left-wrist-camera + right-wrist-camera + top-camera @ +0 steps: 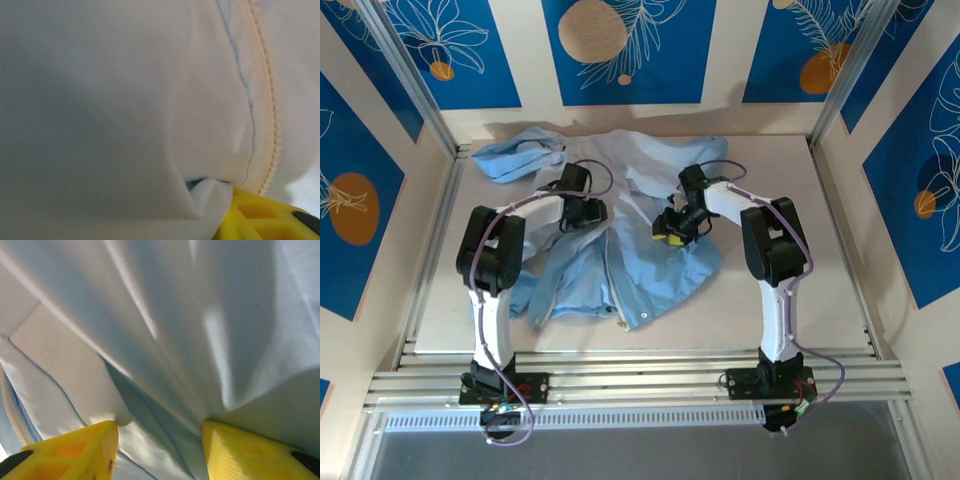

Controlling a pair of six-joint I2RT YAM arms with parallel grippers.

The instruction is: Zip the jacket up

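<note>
The large light-blue thin fabric jacket [650,275] lies front-open in the middle of the pale worktop [820,290], with one sleeve bunched toward the upper left of the overhead frame. Your left tool [585,212] rests on the left front panel just left of centre. Your right tool [672,228] rests on the right panel just right of centre.

In the left wrist view, cream zipper teeth [272,125] run down the right side of the frame and end just above the one yellow finger [255,215] at lower right. Pale cloth covers where the other finger would be, so you cannot tell whether this tool grips the edge or only presses into it.

In the right wrist view, the right tool [160,432] stands roughly half open. Its two yellow fingers sit apart at the bottom of the frame, with blue folds between them and creases running to the right-hand one. Nothing looks clamped.

The step in hand appears to be taking hold of both front edges. Aim each pinch at the stiff zipper tape itself, not the loose panel, because this thin cloth will likely bunch and slide. On the right, go for the stitched edge at the lower left of that wrist frame. Take a single layer only, and draw both edges flat before bringing them together. Work toward the hem end of the zipper line [623,318] at lower centre of the overhead frame, since the halves must mate there first.
</note>
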